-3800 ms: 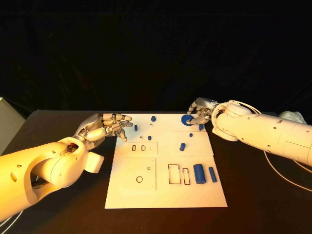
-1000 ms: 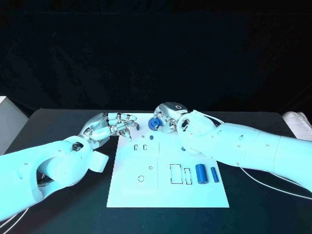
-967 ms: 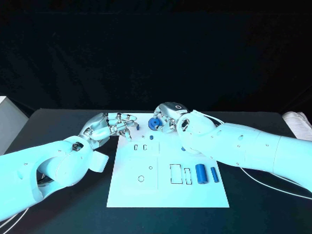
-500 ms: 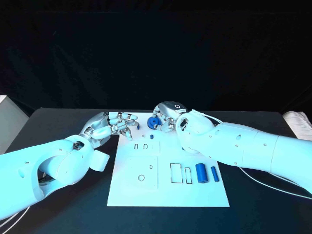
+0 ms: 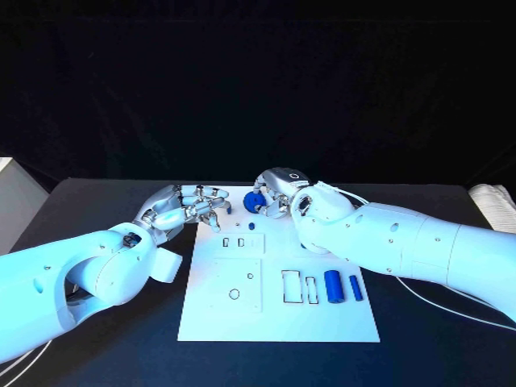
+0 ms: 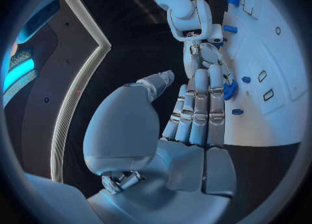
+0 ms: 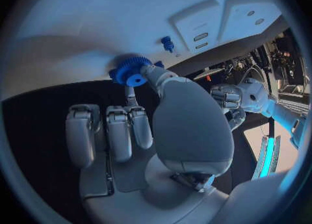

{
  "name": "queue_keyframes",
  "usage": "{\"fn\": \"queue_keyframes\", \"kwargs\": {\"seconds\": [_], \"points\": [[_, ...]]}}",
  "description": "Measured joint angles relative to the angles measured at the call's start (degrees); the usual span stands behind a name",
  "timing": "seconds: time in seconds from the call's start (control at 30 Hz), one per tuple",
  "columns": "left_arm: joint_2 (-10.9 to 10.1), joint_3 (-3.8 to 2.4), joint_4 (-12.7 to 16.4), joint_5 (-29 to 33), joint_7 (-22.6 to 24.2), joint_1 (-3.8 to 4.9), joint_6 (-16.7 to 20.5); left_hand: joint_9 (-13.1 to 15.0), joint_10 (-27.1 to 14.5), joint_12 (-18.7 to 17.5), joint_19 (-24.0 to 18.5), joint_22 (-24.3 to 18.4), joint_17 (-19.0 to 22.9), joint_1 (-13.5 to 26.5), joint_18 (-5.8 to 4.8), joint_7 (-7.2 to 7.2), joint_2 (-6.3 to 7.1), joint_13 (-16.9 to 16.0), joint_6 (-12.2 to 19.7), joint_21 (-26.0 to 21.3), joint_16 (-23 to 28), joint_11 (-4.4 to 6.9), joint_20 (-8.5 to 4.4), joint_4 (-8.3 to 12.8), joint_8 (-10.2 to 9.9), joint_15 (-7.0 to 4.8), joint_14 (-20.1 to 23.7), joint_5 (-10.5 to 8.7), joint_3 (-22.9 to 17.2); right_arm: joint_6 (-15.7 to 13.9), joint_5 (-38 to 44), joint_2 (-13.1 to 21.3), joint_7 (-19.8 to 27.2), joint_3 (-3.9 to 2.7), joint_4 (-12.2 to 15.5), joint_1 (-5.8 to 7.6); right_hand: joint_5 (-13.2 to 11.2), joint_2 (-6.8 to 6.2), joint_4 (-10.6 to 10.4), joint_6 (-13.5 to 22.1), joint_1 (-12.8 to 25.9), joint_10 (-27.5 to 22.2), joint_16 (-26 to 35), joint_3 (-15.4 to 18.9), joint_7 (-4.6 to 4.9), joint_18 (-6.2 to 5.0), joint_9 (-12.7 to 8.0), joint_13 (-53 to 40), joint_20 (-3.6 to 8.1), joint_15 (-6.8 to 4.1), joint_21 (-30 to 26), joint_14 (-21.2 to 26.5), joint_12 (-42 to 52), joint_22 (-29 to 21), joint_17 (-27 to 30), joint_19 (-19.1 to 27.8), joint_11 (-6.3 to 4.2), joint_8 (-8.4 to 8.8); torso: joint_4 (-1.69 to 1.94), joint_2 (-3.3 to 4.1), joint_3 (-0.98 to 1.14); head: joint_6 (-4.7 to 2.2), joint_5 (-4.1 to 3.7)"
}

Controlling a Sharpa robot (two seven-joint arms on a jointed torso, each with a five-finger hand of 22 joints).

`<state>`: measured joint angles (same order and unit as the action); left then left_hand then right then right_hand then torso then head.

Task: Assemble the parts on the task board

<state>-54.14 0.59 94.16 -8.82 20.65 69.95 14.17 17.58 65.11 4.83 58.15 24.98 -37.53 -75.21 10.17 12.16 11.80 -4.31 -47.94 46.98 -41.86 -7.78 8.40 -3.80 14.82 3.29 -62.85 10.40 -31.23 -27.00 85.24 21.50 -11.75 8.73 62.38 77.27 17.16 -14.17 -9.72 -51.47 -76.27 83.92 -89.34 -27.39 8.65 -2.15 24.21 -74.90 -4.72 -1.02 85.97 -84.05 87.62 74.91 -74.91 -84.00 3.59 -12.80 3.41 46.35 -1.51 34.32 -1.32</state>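
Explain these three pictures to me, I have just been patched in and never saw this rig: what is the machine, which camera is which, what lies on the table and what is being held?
It is a robot with two white arms, each ending in a silver fingered hand. The square picture looks down from its head; each round one comes from a camera behind one wrist. On the black table lies a white task board with outlined slots. Two blue cylinders lie side by side on it, and a small blue peg stands at its far end. The right hand pinches a blue gear over the board's far edge; the right wrist view shows it at the fingertips. The left hand hovers close beside it with nothing visible in its fingers.
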Motion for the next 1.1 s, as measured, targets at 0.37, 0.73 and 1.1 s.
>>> {"fn": "queue_keyframes", "kwargs": {"seconds": [0.37,0.73,1.1], "points": [[0.01,0.0,-0.05,0.0,-0.02,0.0,-0.02,0.0,0.0,0.0,0.0,0.0,0.0,0.0,0.0,0.0,0.0,0.0,0.0,0.0,0.0,0.0,0.0,0.0,0.0,0.0,0.0,0.0,0.0,0.17,-0.17,-0.14,0.0,-0.01,-0.46,0.02,-0.98,0.09,0.47,3.27,1.41,0.11,0.0,0.02,1.05,-0.01,-1.46,-0.05,-0.64,0.93,0.0,-0.08,-1.33,-0.01,0.0,0.0,0.93,2.17,0.03,-0.01,0.03,0.1,0.02],[0.02,0.0,-0.09,0.0,-0.07,0.0,-0.04,0.0,0.0,0.0,0.0,0.0,0.0,0.0,0.0,0.0,0.0,0.0,0.0,0.0,0.0,0.0,0.0,0.0,0.0,0.0,0.0,0.0,0.0,0.77,-0.38,-0.05,0.01,-0.01,-0.45,0.03,-0.98,0.08,0.46,3.27,1.4,0.12,0.0,0.02,1.06,0.0,-1.53,-0.04,-0.63,0.93,0.0,-0.08,-1.33,0.04,0.0,0.0,0.93,2.17,-0.01,0.0,0.01,0.25,0.02],[-0.09,0.0,-0.06,0.0,-0.12,0.0,-0.05,0.0,0.0,0.0,0.0,0.0,0.0,0.0,0.0,0.0,0.0,0.0,0.0,0.0,0.0,0.0,0.0,0.0,0.0,0.0,0.0,0.0,0.0,3.67,-3.08,0.75,1.03,-0.01,0.53,0.07,0.51,1.62,-3.73,3.15,9.28,0.12,-0.23,2.52,0.92,-0.01,-2.22,-0.04,-1.04,1.13,0.0,0.12,-1.33,0.03,-0.02,-0.01,0.93,2.24,-0.07,0.0,0.03,0.54,0.1]]}}
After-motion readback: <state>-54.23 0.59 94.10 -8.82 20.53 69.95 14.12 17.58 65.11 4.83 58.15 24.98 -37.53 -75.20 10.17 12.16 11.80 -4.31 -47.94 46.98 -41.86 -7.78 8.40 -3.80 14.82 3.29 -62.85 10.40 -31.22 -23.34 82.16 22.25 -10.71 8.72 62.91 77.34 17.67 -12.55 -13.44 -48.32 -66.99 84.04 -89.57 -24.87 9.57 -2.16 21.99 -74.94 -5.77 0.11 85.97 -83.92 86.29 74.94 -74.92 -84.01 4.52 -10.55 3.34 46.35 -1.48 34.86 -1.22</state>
